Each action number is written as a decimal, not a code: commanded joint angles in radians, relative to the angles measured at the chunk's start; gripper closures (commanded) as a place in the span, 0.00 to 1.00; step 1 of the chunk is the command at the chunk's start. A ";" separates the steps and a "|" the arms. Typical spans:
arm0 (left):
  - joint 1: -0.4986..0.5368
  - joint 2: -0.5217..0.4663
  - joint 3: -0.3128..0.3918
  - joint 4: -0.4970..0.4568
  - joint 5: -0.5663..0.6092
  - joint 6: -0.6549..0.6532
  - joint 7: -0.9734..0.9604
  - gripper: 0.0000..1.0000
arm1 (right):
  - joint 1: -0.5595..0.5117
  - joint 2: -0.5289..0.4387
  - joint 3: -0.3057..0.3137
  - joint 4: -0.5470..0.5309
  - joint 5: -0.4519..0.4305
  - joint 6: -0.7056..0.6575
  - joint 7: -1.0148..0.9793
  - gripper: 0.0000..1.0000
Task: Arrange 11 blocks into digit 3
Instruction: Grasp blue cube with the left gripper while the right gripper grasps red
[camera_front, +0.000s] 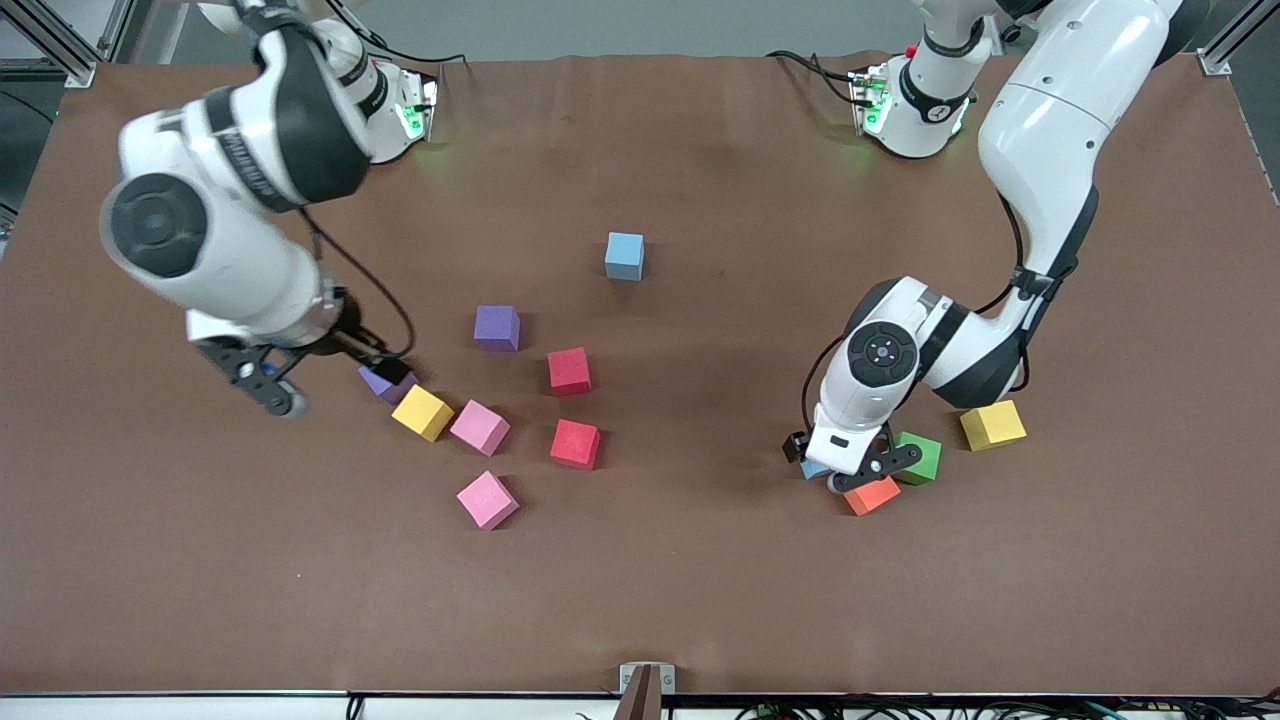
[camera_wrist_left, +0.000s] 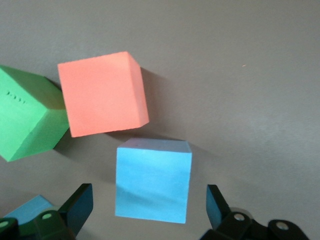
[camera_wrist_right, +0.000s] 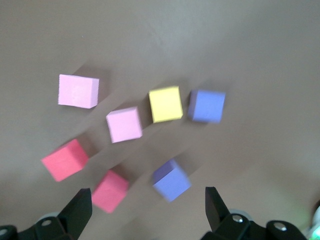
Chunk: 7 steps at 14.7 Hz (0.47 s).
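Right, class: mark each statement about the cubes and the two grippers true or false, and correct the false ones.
1. The left gripper is open, with a light blue cube lying between its fingers. True.
2. The orange cube sits stacked on the green cube. False: both lie on the table, side by side.
3. The right gripper is clamped on a yellow cube. False: it is open and holds nothing.
4. The digit 3 is already formed. False: the cubes lie scattered.
5. One light blue cube lies alone, farther from the front camera than the red cubes. True.

Around the lone light blue block (camera_front: 624, 255) on the table (camera_front: 700, 600): two purple, two red, two pink, two yellow, one green, one orange, and two more light blue by the orange
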 joint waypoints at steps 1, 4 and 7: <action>0.002 0.025 -0.007 0.020 0.024 0.017 0.004 0.00 | 0.073 0.050 -0.009 -0.007 0.003 0.065 0.293 0.00; 0.004 0.038 -0.005 0.012 0.025 0.037 0.006 0.00 | 0.121 0.106 -0.010 -0.051 0.003 0.175 0.513 0.00; 0.005 0.050 -0.004 0.007 0.025 0.039 0.046 0.00 | 0.126 0.123 -0.009 -0.146 0.008 0.316 0.615 0.00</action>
